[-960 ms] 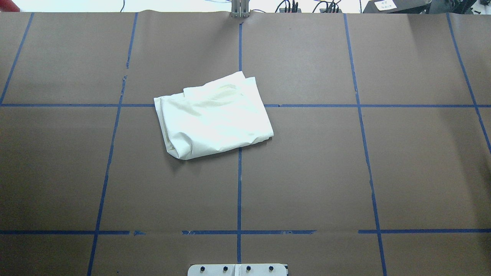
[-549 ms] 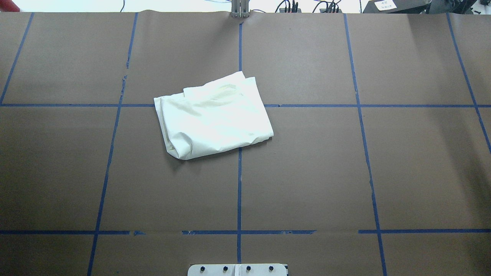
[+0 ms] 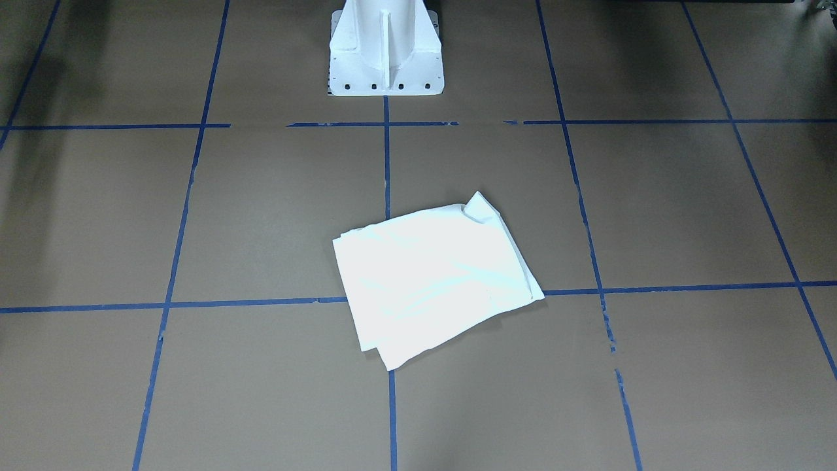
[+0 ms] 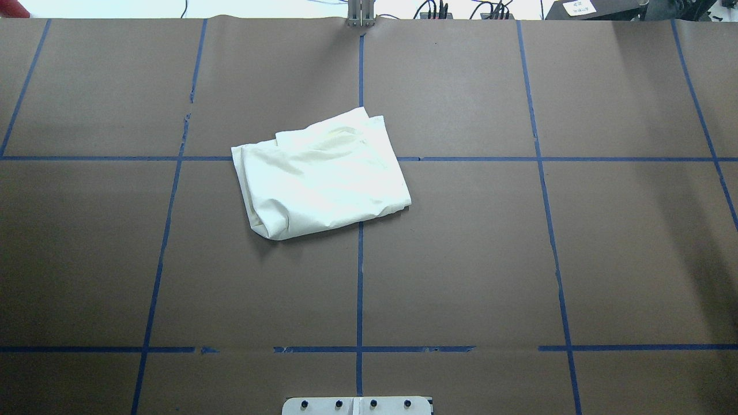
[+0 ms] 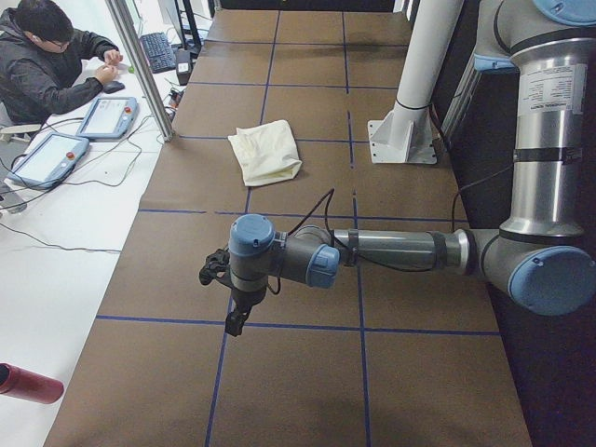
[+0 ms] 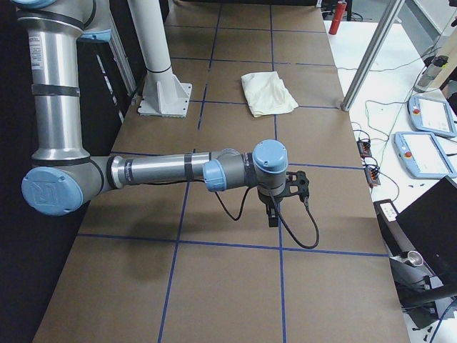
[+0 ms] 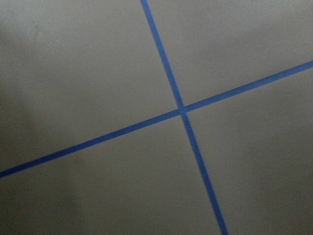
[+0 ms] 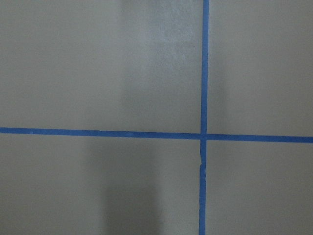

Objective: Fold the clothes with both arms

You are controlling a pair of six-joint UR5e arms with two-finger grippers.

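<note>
The cream T-shirt lies folded into a small rough rectangle near the table's middle, plain side up; its print is hidden. It also shows in the front-facing view, the exterior left view and the exterior right view. My left gripper hangs over the table's left end, far from the shirt; I cannot tell whether it is open or shut. My right gripper hangs over the right end, also far off; I cannot tell its state. Neither gripper shows in the overhead or front-facing view.
Brown paper with blue tape grid lines covers the table. The white pedestal base stands at the robot's side. A metal post rises at the far edge. An operator sits with tablets beyond it. A red bottle lies off the left end.
</note>
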